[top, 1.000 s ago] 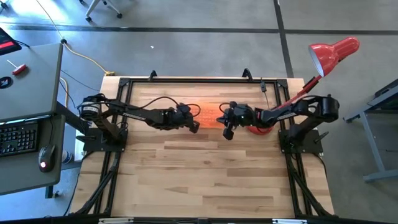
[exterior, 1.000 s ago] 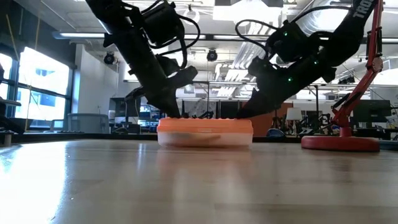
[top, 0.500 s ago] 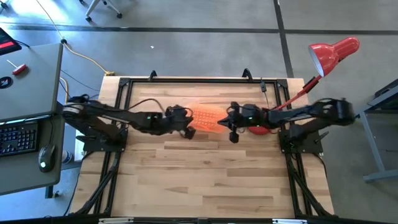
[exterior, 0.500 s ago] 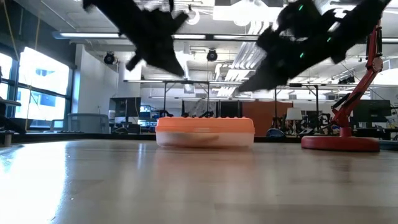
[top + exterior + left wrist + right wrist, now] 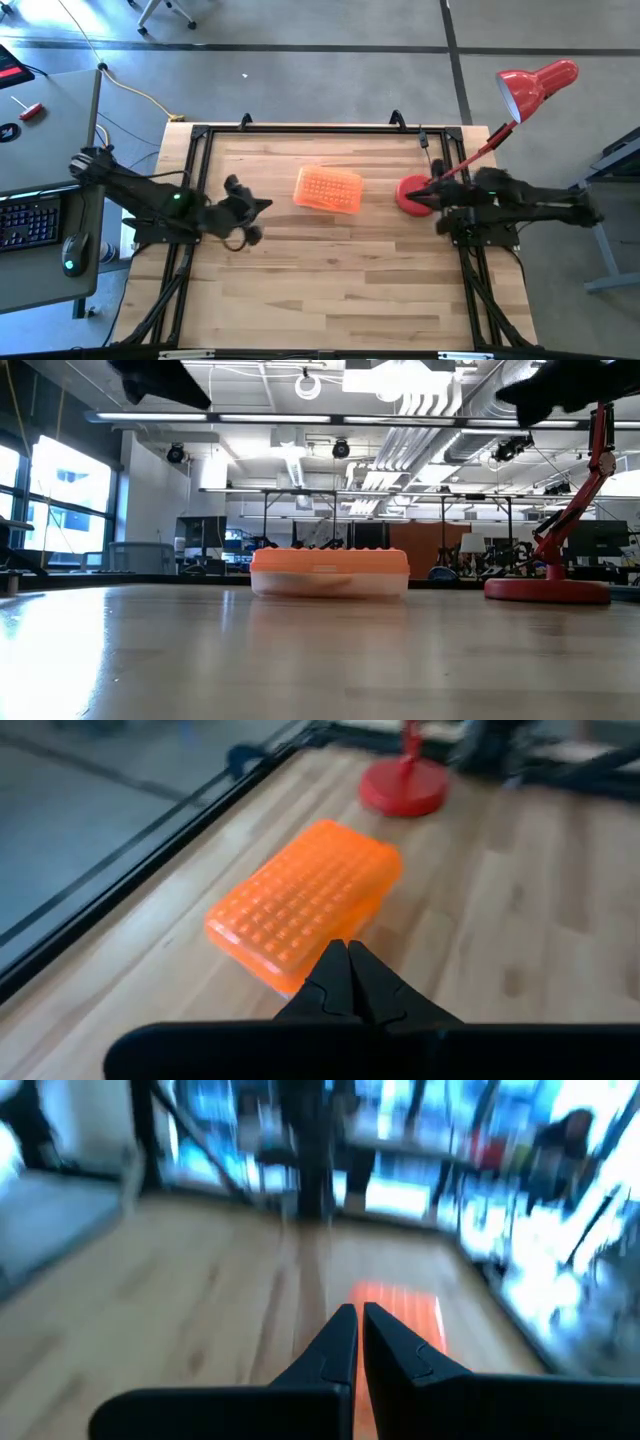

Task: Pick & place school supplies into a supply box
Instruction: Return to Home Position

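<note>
The supply box, a clear case with its textured orange lid on top, lies flat on the table's far middle; it also shows in the low view and the left wrist view. No pens, pencils, markers or scissors show in any view. My left gripper is shut and hangs above the table left of the box, fingertips together. My right gripper is shut and drawn back to the right edge beside the lamp base, pointing at the box. Neither touches anything.
A red desk lamp stands with its round base on the table right of the box, its arm slanting up to the shade beyond the far right corner. A black frame rail runs along the far edge. A desk with a keyboard stands to the left.
Both grippers stood at the box's two ends a second ago. They have risen and pulled away, the left toward the table's left edge, the right toward the right edge past the lamp base. The box has stayed where it was.
</note>
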Tool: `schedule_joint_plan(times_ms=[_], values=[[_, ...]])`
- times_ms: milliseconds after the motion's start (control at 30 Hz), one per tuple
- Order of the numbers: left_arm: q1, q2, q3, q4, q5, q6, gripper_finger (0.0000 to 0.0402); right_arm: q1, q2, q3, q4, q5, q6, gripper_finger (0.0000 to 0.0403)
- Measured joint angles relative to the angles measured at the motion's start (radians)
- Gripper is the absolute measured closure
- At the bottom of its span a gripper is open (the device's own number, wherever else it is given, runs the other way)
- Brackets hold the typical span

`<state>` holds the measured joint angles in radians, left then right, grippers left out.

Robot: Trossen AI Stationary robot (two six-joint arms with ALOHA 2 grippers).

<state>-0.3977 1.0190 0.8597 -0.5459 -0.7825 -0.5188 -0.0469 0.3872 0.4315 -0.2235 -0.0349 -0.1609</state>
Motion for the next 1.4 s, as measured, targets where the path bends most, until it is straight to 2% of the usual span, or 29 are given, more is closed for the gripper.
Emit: schedule_joint_plan(times_ms=[167, 300, 533, 700, 800, 900, 1000, 1067, 1133, 1200, 1300, 1400], values=[[-0.063, -0.182, -0.151, 0.097, 0.01, 0.075, 0.0392, 0.005, -0.252, -0.118, 0.1, -0.047, 0.024, 0.0403], [-0.061, -0.345, -0.323, 0.205, 0.074, 0.118, 0.0389, 0.004, -0.377, -0.21, 0.219, -0.087, 0.076, 0.0403], [-0.061, -0.617, -0.638, 0.658, 0.187, 0.313, 0.0385, 0.003, -0.345, -0.334, 0.315, -0.075, 0.052, 0.0403], [-0.061, -0.738, -0.802, 0.846, 0.215, 0.397, 0.0391, 0.003, -0.343, -0.42, 0.42, -0.024, 0.057, 0.0403], [-0.061, -0.793, -0.84, 0.849, 0.167, 0.432, 0.0382, 0.003, -0.342, -0.421, 0.407, 0.003, 0.052, 0.0403], [-0.06, -0.851, -0.841, 0.838, 0.118, 0.554, 0.0383, 0.002, -0.343, -0.421, 0.453, -0.01, 0.046, 0.0403], [-0.06, -0.924, -0.841, 0.828, 0.168, 0.693, 0.0392, 0.001, -0.343, -0.419, 0.454, -0.019, 0.023, 0.0403], [-0.06, -0.974, -0.842, 0.783, 0.207, 0.733, 0.0392, 0.001, -0.342, -0.421, 0.435, -0.01, 0.022, 0.0403], [-0.06, -1.017, -0.842, 0.69, 0.25, 0.701, 0.0388, 0.001, -0.343, -0.42, 0.416, 0.008, 0.023, 0.0403], [-0.06, -1.011, -0.842, 0.612, 0.267, 0.606, 0.0376, 0.001, -0.343, -0.42, 0.384, 0.031, 0.026, 0.0403], [-0.06, -0.987, -0.842, 0.603, 0.329, 0.483, 0.0365, 0.001, -0.34, -0.42, 0.35, 0.05, 0.028, 0.0403], [-0.061, -0.955, -0.843, 0.594, 0.424, 0.437, 0.0362, 0.002, -0.337, -0.42, 0.322, 0.039, 0.095, 0.0403]])
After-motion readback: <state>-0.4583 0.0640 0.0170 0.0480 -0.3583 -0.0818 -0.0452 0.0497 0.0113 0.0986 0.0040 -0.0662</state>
